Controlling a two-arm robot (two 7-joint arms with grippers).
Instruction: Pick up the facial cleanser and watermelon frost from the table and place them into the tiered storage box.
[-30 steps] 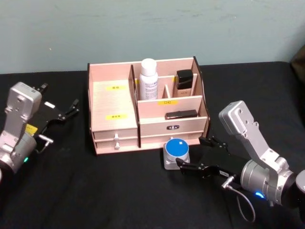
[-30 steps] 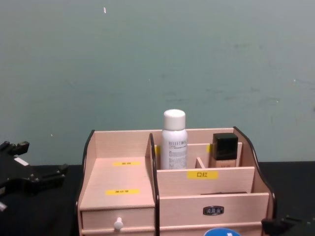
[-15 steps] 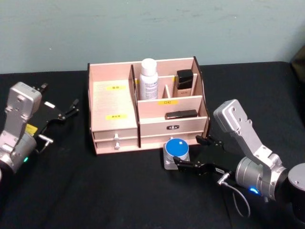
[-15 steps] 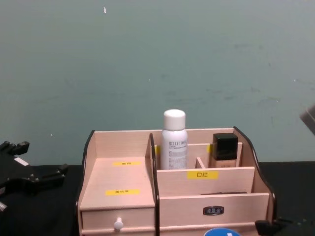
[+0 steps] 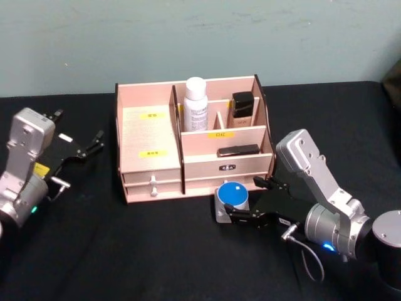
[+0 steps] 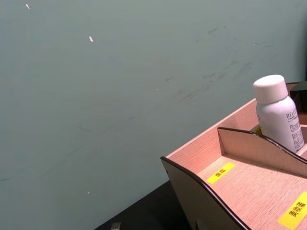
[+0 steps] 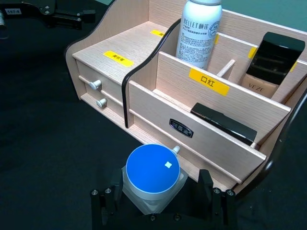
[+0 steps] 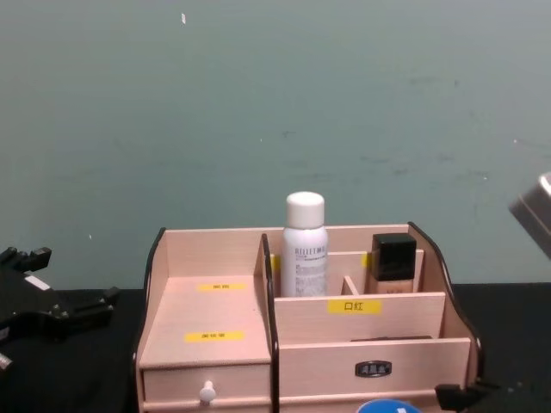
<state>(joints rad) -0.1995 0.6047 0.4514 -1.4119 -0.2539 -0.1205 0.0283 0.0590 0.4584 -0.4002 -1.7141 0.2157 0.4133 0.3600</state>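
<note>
1. Teal wall (image 5: 188,37) at the back, black table (image 5: 156,251) below, and the box (image 5: 147,133) stands mid-table with its drawers facing the robot.
2. The right gripper (image 5: 242,196) is the one at work. It reaches in from 4 o'clock of the box, low over the table and right up at the box's front.
3. Its jaws are spread wide, one finger (image 7: 101,206) on each side of the jar (image 5: 232,194). The right wrist view shows a slim gap on both sides, so there is no pinch.
4. The jar sits upright on the table, blue lid up, at 5 o'clock of the box and just beside the front of its right-hand section.
5. The white bottle (image 5: 195,103) stands upright inside the box, in the rear tier at 12 o'clock, close against the centre divider.
6. Over at 1 o'clock in that same rear tier there's a dark-capped bottle (image 5: 243,106). A flat black case (image 5: 238,150) lies in the tier in front of it.
7. The left gripper (image 5: 95,142) is parked at 9 o'clock of the box, well apart from it, with its jaws parted and holding nothing.
</note>
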